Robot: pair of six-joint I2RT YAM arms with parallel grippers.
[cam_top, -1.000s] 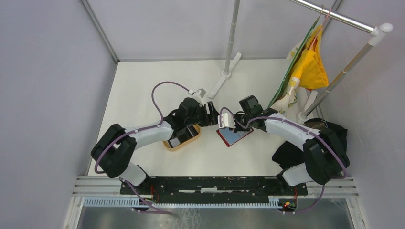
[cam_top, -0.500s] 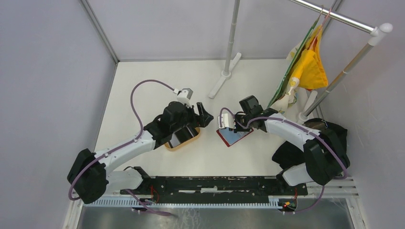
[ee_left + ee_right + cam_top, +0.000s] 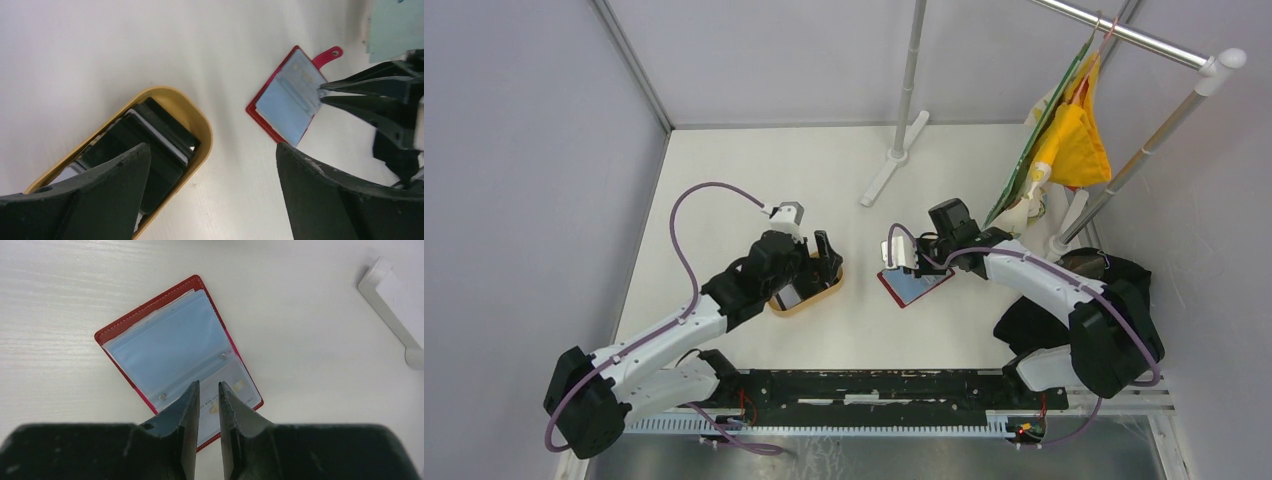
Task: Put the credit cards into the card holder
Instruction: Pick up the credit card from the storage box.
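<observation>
The card holder [image 3: 914, 285] lies open on the table, red with grey-blue pocket panels [image 3: 165, 352]. A pale credit card [image 3: 243, 389] sits in its near pocket. My right gripper [image 3: 208, 383] hovers over that pocket's edge with its jaws a narrow slit apart and nothing between them; whether the tips touch I cannot tell. Several black and pale credit cards [image 3: 160, 142] lie stacked in the oval tan tray [image 3: 204, 131]. My left gripper [image 3: 211, 146] hangs wide open and empty over the tray's right end [image 3: 827, 292].
A white pole stand [image 3: 894, 165] with a long foot [image 3: 395, 290] rises behind the holder. Coloured cloths [image 3: 1074, 140] hang from a rack at the right, with a dark bundle [image 3: 1114, 275] below. A pale green sheet [image 3: 395, 25] lies beyond the holder.
My left gripper has drawn back leftward from beside the right gripper to over the tray, and its jaws have spread wider. The right gripper and the holder have stayed put.
</observation>
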